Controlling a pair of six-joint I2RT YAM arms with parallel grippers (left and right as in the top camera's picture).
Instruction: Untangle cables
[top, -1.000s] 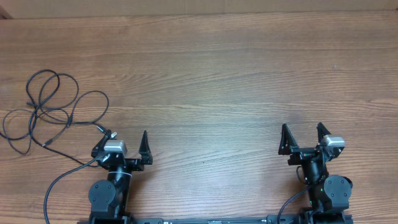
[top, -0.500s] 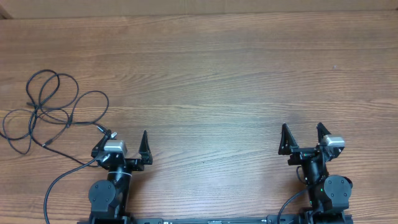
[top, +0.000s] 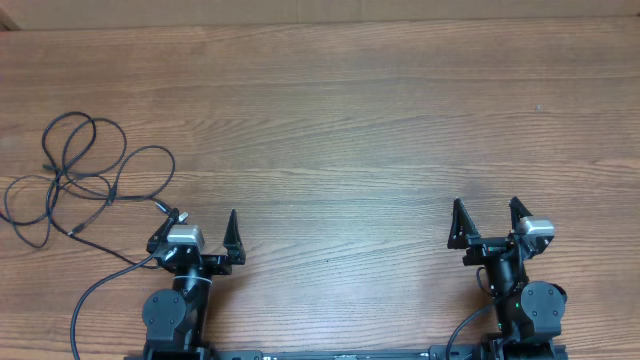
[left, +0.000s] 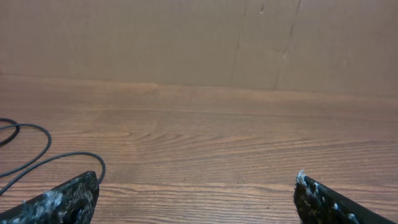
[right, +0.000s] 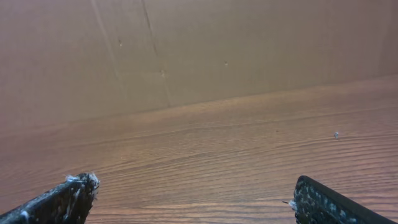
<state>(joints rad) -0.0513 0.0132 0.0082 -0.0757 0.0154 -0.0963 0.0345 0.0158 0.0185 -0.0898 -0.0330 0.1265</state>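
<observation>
The cables lie in loose tangled black loops on the wooden table at the left, one silvery plug tip near my left arm. My left gripper stands open just right of the tangle, empty, near the front edge. In the left wrist view a few cable strands curve in at the lower left, beside my left finger; the gripper holds nothing. My right gripper is open and empty at the front right, far from the cables. In the right wrist view this gripper frames only bare wood.
A brown cardboard wall closes off the table's far edge. Thicker black arm wires trail off the front edge by the left arm base. A small speck lies on the wood at the right.
</observation>
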